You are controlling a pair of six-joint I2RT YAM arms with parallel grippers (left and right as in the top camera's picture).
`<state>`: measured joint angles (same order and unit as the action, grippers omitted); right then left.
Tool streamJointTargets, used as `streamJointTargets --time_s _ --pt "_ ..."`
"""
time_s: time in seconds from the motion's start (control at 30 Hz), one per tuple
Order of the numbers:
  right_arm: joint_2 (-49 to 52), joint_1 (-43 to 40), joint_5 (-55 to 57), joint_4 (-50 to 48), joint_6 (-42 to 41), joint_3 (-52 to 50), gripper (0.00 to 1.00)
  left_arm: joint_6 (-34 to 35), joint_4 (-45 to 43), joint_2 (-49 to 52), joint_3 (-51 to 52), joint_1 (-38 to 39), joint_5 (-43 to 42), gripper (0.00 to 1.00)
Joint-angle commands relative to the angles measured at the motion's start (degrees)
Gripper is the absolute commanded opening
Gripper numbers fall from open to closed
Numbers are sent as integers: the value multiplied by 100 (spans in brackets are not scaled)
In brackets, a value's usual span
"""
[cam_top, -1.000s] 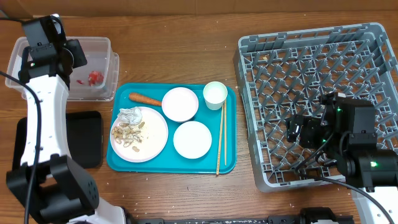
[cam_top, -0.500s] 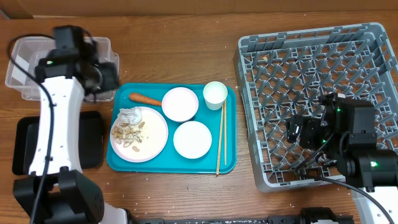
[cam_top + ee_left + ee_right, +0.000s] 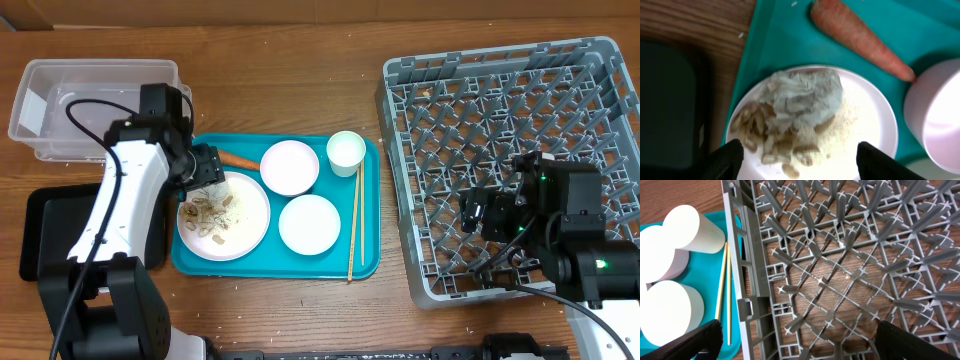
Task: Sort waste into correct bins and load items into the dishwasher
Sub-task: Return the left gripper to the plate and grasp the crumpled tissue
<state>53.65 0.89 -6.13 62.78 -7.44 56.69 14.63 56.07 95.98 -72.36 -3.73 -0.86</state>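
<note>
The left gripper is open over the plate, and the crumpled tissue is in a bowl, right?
No. The left gripper is open over the plate, but the crumpled tissue lies on that plate with the food scraps, as the left wrist view shows.

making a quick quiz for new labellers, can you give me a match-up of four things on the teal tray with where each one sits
Things
1. carrot
2. tissue
3. chopsticks
4. cup

Places
A. on the plate, over the food scraps
B. top right corner of the teal tray in the overhead view
C. lying along the tray's right side
D. on the tray floor, left of the upper bowl

Pairs: 1-D, 2-A, 3-C, 4-B
</note>
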Motion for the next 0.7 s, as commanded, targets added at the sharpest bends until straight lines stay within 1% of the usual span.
streamJointTargets --time_s 0.0,0.03,0.13,0.23,0.3,0.33,0.43,0.47,0.6,0.67 --pt "-20 39 7 0 -2 173 100 127 -505 -74 426 -11 151 75" --pt "-20 39 7 2 -2 173 100 127 -686 -74 538 -11 151 74" --pt "-20 39 7 11 -2 173 100 129 -1095 -68 852 -11 151 67" --pt "-20 39 7 24 -2 173 100 129 -1287 -66 1036 -9 149 64" --pt "-20 39 7 22 -2 173 100 127 -1377 -66 1134 -9 151 60" --pt "-20 39 7 20 -2 173 100 127 -1405 -66 1163 -11 151 57" --pt "-20 39 7 20 -2 173 100 127 -1458 -66 1189 -11 151 38" --pt "-20 39 7 20 -2 173 100 127 -1467 -63 1189 -11 151 33" --pt "-20 39 7 42 -2 173 100 127 -1478 -63 1189 -9 151 22" --pt "-20 39 7 57 -2 173 100 127 -1480 -63 1189 -9 151 15"
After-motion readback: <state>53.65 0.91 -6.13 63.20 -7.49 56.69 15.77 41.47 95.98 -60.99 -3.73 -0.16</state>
